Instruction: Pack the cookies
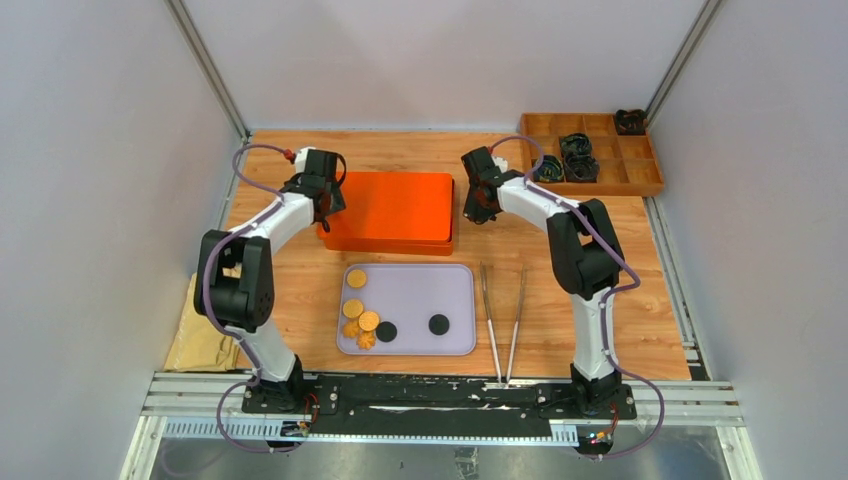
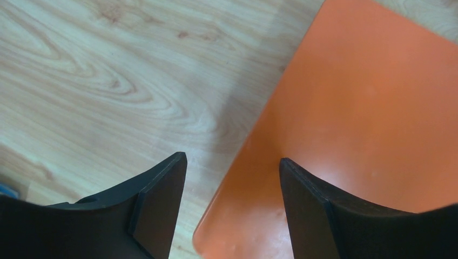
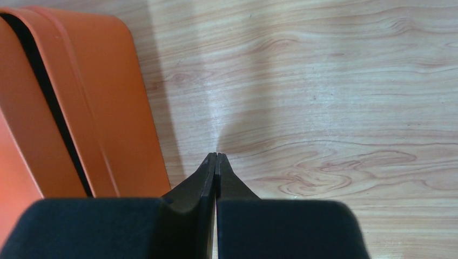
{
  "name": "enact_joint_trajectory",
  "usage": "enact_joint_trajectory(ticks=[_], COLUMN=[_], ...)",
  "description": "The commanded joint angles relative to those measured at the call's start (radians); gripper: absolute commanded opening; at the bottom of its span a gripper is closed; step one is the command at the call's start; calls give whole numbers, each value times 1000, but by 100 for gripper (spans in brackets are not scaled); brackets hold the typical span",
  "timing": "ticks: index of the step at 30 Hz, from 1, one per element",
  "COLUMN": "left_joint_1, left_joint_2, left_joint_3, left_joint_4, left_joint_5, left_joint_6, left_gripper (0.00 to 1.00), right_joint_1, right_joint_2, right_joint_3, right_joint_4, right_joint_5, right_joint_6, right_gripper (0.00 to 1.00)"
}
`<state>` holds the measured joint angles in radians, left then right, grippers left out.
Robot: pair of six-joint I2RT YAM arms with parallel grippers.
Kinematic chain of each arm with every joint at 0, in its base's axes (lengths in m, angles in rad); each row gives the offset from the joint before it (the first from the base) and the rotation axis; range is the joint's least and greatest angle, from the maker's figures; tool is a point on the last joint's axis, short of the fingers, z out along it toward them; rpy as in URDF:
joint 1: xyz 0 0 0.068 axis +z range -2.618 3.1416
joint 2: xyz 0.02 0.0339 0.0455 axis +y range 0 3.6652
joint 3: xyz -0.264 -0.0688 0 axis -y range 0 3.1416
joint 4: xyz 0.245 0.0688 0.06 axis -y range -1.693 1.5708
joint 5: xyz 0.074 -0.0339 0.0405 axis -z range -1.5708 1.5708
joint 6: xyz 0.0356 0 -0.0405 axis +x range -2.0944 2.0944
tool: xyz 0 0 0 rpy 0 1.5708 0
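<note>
None of the cookies is packed yet, by my reading: all I can count, five golden ones bunched at the left and two black ones toward the middle, lie on the lavender tray. My left gripper hangs with jaws apart, straddling the left edge of the orange box, gripping nothing. The box sits just behind the tray with its lid on, so I cannot see inside; opening it looks like the first job left. My right gripper hovers off the box's right side, fingers pressed together and empty. Metal tongs lie right of the tray. Far right, a wooden divided organiser holds black items I can't identify.
</note>
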<state>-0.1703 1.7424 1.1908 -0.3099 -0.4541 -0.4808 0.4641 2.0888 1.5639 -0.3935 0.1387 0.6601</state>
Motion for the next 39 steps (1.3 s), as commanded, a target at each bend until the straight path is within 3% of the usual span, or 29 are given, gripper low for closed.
enact_joint_trajectory(ticks=[1, 6, 10, 14, 23, 28, 35, 39], left_joint_1=[6, 20, 57, 88, 104, 92, 27, 21], left_joint_2=[-113, -205, -112, -14, 157, 116, 105, 105], left_joint_3=[-62, -54, 59, 110, 156, 75, 92, 74], left_joint_4=[17, -22, -198, -256, -249, -101, -79, -66], left_joint_5=[-1, -67, -134, -138, -32, 140, 184, 207], left_joint_6=[5, -23, -59, -79, -66, -67, -45, -53], left_gripper=[69, 69, 69, 68, 67, 64, 63, 63], right_joint_1=[-12, -17, -24, -30, -52, -55, -43, -44], right_joint_2=[27, 25, 18, 22, 74, 134, 161, 130], right_joint_3=[43, 37, 30, 39, 64, 127, 166, 158], right_joint_4=[-43, -47, -45, -46, -60, -89, -82, -119], right_joint_5=[-12, -9, -20, -34, -75, -153, -283, -185], right_joint_6=[-5, -6, -8, -14, -19, -33, -65, -69], right_gripper=[0, 0, 0, 0, 0, 0, 0, 0])
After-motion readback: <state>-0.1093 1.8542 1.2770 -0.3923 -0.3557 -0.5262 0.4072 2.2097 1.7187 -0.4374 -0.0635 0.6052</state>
